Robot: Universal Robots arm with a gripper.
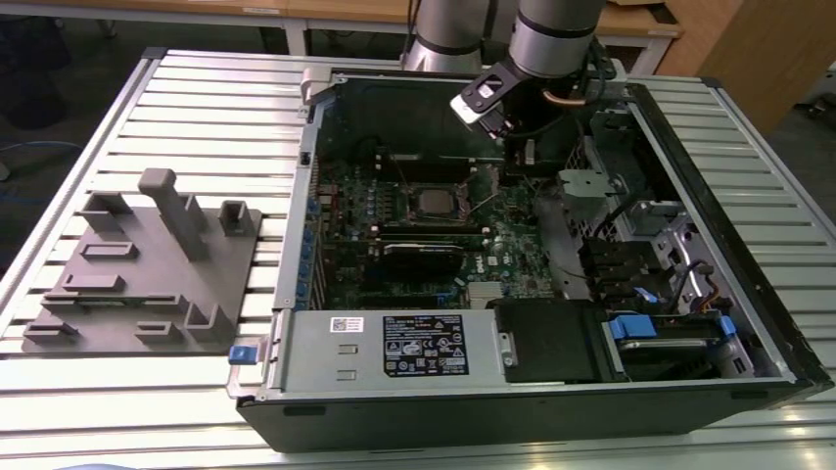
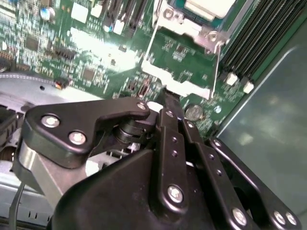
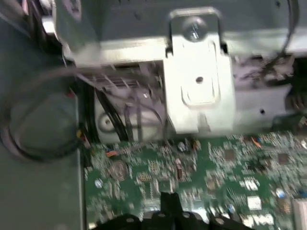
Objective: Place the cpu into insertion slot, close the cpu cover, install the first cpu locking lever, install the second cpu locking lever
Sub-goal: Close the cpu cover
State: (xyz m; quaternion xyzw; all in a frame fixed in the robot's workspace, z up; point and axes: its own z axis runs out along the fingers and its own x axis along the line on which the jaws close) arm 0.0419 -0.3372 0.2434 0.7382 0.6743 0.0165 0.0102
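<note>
The cpu (image 1: 432, 203), a grey square, lies in the insertion slot (image 1: 403, 202) in the middle of the green motherboard; its pale top (image 2: 211, 6) is also in the second wrist view. The silvery cpu cover (image 2: 189, 28) lies flat around it. Two thin wire levers (image 2: 148, 48) (image 2: 218, 62) stand up and out from the socket's sides. My gripper (image 1: 523, 149) hangs over the board beyond the socket, toward the exterior view's right. Its black fingers are shut with nothing between them, and their tip (image 2: 165, 98) is close to a lever's end and a bright metal tab (image 2: 180, 86).
The open computer case (image 1: 301, 245) stands on a slatted table. A grey fixture block (image 1: 144, 264) sits at the exterior view's left. A power supply (image 1: 392, 348) and drive cage (image 1: 640, 328) fill the near side. A metal bracket (image 3: 199, 81) and cables (image 3: 120, 115) rise beside the board.
</note>
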